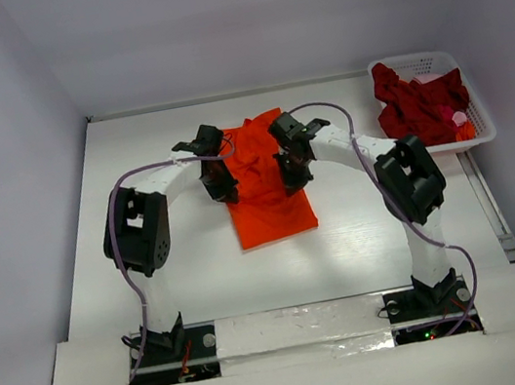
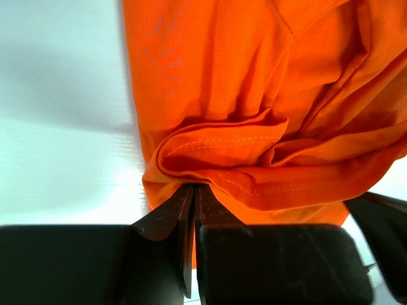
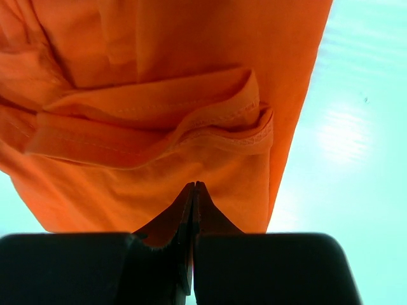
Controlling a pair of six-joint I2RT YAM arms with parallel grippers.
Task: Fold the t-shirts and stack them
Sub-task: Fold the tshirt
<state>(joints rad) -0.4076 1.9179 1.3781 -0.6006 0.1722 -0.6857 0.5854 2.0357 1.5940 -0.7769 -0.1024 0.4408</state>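
Counter (image 1: pixel 150 141) centre: orange t-shirt (image 1: pixel 270 205) partly folded. Dark red t-shirt (image 1: pixel 416 107) bunched in basket (image 1: pixel 486 129), far right. Left claw (image 2: pixel 193 190) and right claw (image 3: pixel 194 187) both pinched shut on orange hem. Risk: thin pinch drops a layer, fold skews.

Much of the orange t-shirt (image 2: pixel 210 76) inside both wrist views

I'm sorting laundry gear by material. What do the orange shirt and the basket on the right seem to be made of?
Orange shirt: soft, thin knit cloth with a matte finish, possibly cotton jersey. It drapes in loose folds and shows a stitched hem.
Basket: probably moulded white plastic, smooth and slightly glossy. It has stiff walls with an open lattice.
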